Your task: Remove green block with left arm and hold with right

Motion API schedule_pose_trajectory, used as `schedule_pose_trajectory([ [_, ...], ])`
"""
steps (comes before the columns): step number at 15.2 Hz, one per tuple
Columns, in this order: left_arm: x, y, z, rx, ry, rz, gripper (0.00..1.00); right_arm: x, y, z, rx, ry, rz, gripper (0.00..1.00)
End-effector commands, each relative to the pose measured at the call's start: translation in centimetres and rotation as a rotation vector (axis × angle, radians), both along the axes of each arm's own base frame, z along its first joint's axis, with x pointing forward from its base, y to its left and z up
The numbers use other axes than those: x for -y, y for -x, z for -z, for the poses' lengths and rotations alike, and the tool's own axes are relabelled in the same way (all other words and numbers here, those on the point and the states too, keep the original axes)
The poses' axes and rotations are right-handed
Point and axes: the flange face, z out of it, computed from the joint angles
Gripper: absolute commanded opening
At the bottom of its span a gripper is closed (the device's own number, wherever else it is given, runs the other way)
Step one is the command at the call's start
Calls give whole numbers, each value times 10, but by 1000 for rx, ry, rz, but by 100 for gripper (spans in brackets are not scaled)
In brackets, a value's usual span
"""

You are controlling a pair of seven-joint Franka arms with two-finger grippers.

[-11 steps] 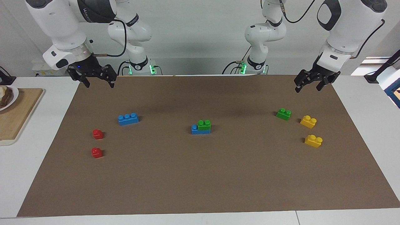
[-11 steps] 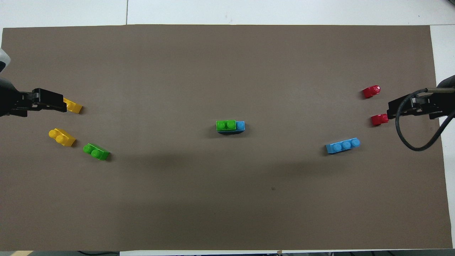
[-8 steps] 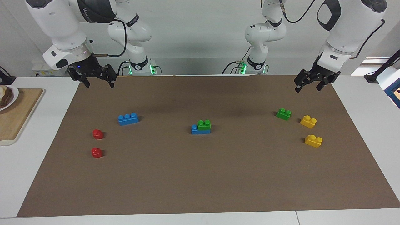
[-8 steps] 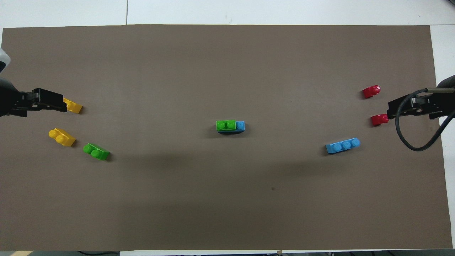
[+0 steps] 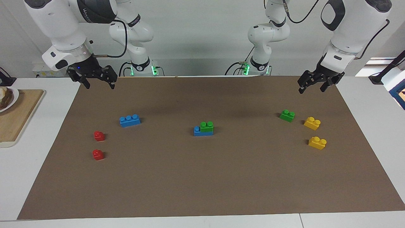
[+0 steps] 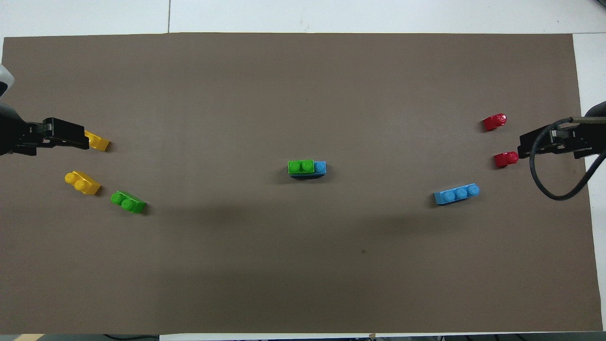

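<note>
I see the green block [image 5: 207, 126] sitting on a blue brick [image 5: 202, 131] in the middle of the brown mat [image 5: 202, 183], covering two of its studs. My left gripper [image 5: 311, 86] hangs in the air over the middle of the mat's edge at the left arm's end, fingers spread apart, holding nothing. My right gripper [image 5: 98, 83] hangs over the middle of the edge at the right arm's end, fingers also apart and empty. A second green brick [image 5: 287, 115] lies loose toward the left arm's end from the stack, beside two yellow bricks [image 5: 312, 123].
</note>
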Motion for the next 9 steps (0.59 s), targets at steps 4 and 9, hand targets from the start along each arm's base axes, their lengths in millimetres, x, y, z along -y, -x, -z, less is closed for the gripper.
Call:
schedule_pose_trajectory([
  [4,2,11,0,-6,2,-5,100,-2,0,9,29,17,282,100],
  [9,2,17,10,-6,-1,-19,100,-30,-3,25,28,38,597,93],
])
